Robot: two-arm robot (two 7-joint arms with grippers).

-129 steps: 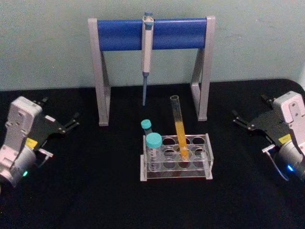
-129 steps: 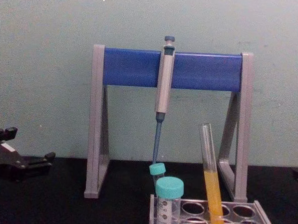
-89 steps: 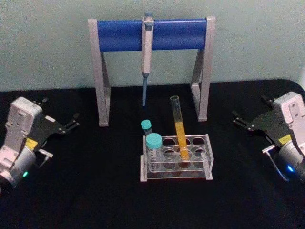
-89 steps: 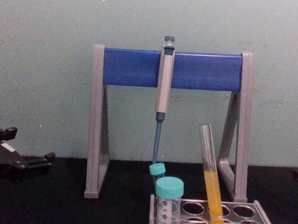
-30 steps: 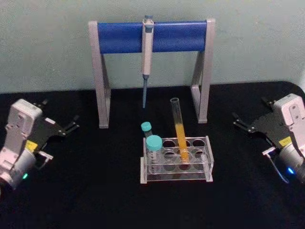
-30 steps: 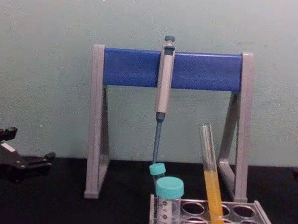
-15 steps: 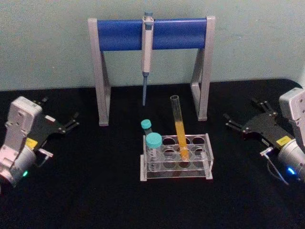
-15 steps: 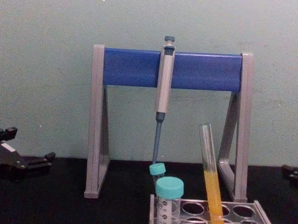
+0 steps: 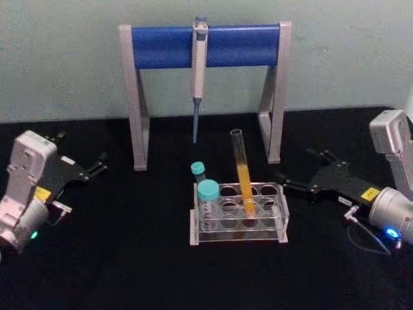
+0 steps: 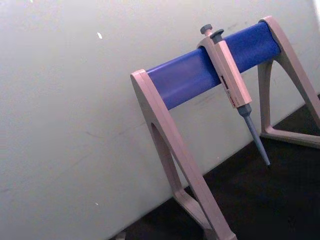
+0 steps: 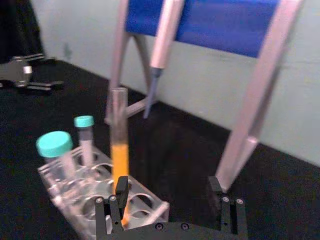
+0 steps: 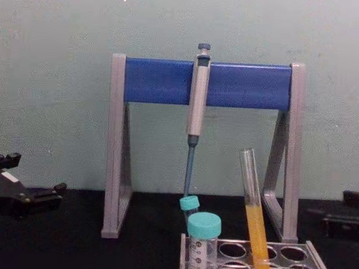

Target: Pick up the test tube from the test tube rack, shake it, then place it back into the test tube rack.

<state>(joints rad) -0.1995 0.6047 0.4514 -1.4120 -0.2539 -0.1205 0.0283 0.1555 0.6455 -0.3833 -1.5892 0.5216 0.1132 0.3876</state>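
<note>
Both sets of jaws: I am seeing them spread open, gripping nothing.
Right gripper (image 9: 295,168): hovering just beside the right end of the low clear plastic test tube rack (image 9: 239,234), fingers pointing toward it.
Left gripper (image 9: 82,147): idling far left, well apart from the rack.
Long thin clear glass test tube (image 9: 242,171) with orange-yellow liquid: leaning slightly in a rack hole, untouched.

Low clear plastic test tube rack (image 9: 271,223) at scene centre, two rows of round holes in its top plate. Long thin uncapped test tube (image 9: 242,171) standing in a hole right of centre, top tilted slightly left, orange-yellow liquid filling roughly its lower half.
</note>
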